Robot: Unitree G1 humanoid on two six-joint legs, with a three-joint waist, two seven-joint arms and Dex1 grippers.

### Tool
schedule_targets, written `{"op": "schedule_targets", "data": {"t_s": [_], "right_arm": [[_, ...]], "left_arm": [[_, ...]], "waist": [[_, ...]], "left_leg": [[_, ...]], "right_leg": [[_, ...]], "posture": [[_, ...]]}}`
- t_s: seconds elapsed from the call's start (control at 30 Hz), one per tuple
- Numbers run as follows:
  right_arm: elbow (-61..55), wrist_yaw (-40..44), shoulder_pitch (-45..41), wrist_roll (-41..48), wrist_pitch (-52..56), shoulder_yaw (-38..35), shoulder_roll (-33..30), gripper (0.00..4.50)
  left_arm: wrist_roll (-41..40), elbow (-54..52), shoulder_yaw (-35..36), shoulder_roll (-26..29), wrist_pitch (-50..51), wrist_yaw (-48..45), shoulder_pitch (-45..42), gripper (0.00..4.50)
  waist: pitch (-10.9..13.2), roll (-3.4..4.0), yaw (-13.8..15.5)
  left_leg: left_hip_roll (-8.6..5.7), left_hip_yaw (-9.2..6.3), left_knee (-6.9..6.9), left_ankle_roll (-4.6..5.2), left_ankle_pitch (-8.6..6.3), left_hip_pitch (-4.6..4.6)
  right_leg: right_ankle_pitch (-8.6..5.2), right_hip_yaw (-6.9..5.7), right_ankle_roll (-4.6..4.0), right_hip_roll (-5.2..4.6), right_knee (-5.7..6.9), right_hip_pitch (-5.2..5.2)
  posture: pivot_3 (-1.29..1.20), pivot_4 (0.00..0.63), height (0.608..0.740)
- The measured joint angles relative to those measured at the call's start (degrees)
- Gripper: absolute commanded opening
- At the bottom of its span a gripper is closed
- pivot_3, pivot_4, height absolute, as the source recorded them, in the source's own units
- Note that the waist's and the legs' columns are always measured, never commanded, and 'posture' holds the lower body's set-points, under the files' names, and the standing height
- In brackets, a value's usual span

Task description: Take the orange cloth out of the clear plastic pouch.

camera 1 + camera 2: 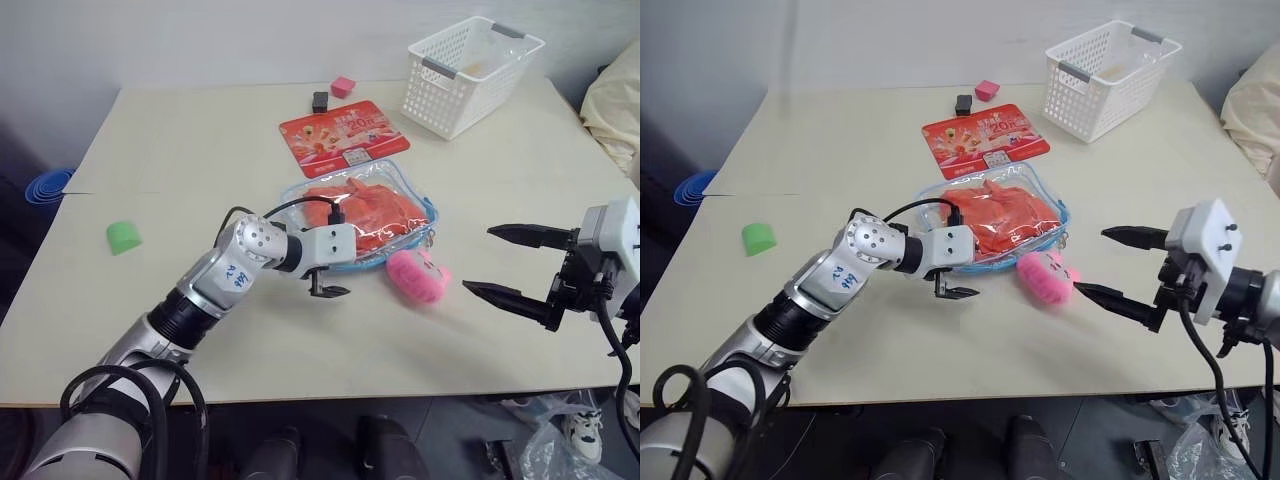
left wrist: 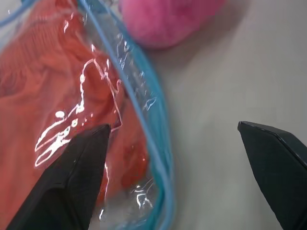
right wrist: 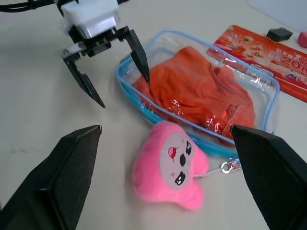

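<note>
The clear plastic pouch with light blue zipper trim [image 3: 249, 79] lies flat on the beige table [image 1: 200, 150], the crumpled bright orange cloth [image 3: 201, 91] inside it. The left gripper [image 3: 117, 72] hovers at the pouch's near edge, jaws apart; the right gripper [image 1: 505, 265], also spread, hangs beside the pouch.

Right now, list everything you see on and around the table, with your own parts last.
clear plastic pouch: one, see-through with blue trim, table centre
orange cloth: one, orange, inside the pouch
pink plush toy: one, beside the pouch's near edge
red printed packet: one, behind the pouch
white lattice basket: one, far right corner
pink block: one, far edge
black block: one, beside the pink one
green piece: one, table's left
blue item: one, off the left edge
left gripper: open, at the pouch's near-left edge
right gripper: open, right of the toy
</note>
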Motion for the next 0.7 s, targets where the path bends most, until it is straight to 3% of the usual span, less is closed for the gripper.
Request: {"op": "schedule_targets", "data": {"t_s": [0.13,0.23,0.67,0.7], "right_arm": [[-0.1,-1.6,0.0,0.5,0.8,0.0,0.0,4.50],[-0.4,-2.1,0.3,0.5,1.0,0.0,0.0,4.50],[-0.2,-2.4,0.3,0.0,0.8,0.0,0.0,4.50],[-0.1,-2.4,0.3,-0.1,0.7,0.0,0.0,4.50]], "left_arm": [[3.9,3.4,-0.9,-3.5,-2.2,2.6,-0.8,4.48],[5.9,5.1,-0.7,-4.7,-3.5,3.8,-1.5,3.97],[6.9,4.6,1.5,-5.1,-3.3,3.8,0.1,0.05],[6.9,4.2,1.9,-4.4,-3.2,3.5,0.4,0.02]], "waist": [[0.0,-0.06,0.5],[0.0,-0.07,1.1],[0.1,-0.10,1.3],[0.1,-0.10,1.3]], "left_leg": [[-0.05,-0.01,0.10,0.01,0.00,-0.16],[-0.06,0.02,0.10,0.01,0.00,-0.17],[-0.08,0.17,0.11,0.01,0.01,-0.25],[-0.08,0.17,0.11,0.01,0.01,-0.25]], "right_leg": [[0.02,-0.01,0.04,-0.03,0.03,-0.16],[0.03,0.01,0.05,-0.03,0.05,-0.20],[0.03,0.14,0.05,-0.04,0.36,-0.48],[0.03,0.15,0.06,-0.04,0.37,-0.49]], "posture": [[0.00,0.150,0.740],[0.00,0.150,0.740],[0.00,0.150,0.740],[0.00,0.150,0.740]]}}
